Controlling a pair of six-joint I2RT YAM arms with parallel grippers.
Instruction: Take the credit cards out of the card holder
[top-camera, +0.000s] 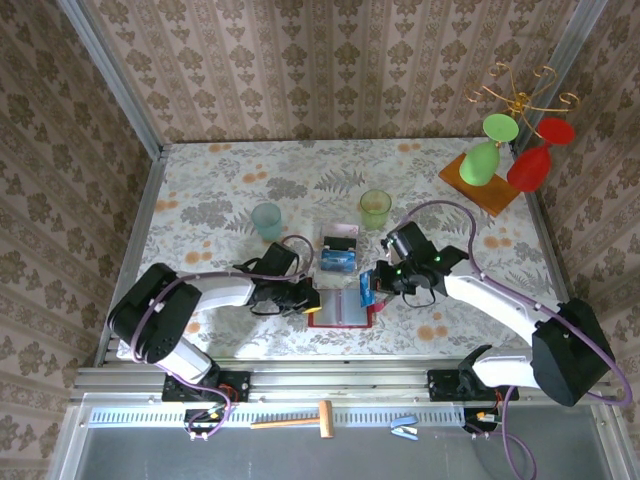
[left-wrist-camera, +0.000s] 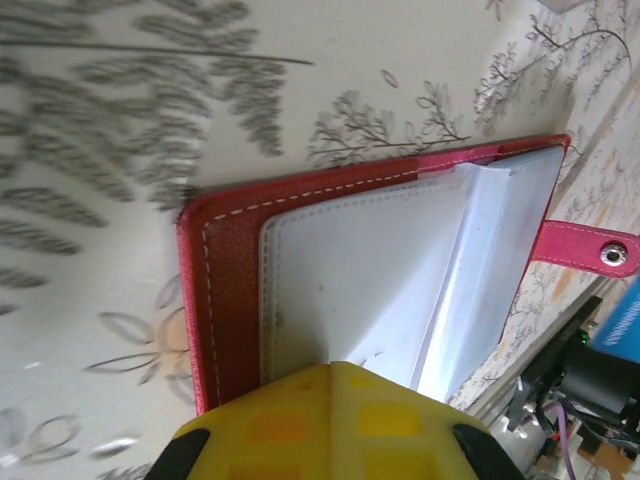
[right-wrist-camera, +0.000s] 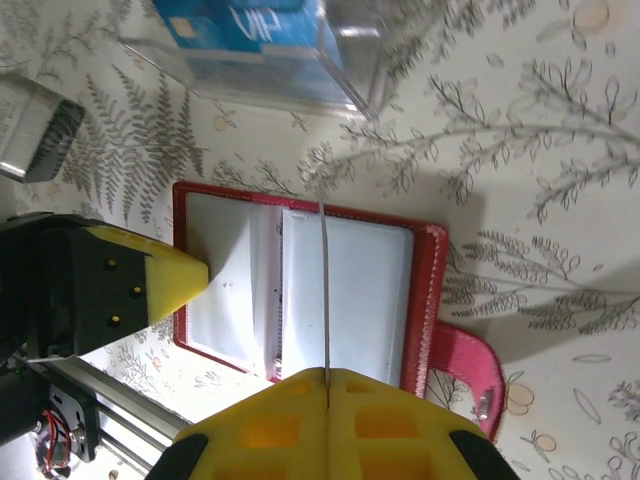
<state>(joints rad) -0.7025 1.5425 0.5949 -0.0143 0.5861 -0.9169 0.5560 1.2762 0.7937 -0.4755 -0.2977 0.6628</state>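
Right claw (right-wrist-camera: 325, 380) clenched on blue credit card (top-camera: 366, 289), edge-on at lower centre; left claw (left-wrist-camera: 335, 385) shut, pinning open card holder (right-wrist-camera: 425, 300) mid-frame; seemingly already extracted; next calls for carrying card to clear box.

Damask-patterned walls (top-camera: 330, 60); floral-print table (top-camera: 225, 180); aluminium rail (top-camera: 330, 378) along near edge; soft daylight.

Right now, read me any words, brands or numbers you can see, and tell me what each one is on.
Nothing can be quoted with certainty.
On the blue card inside the clear box: white lettering, probably "VIP".
On the held card pinched in the right gripper: seen edge-on, nothing legible.
On the card holder: plain, no print visible.
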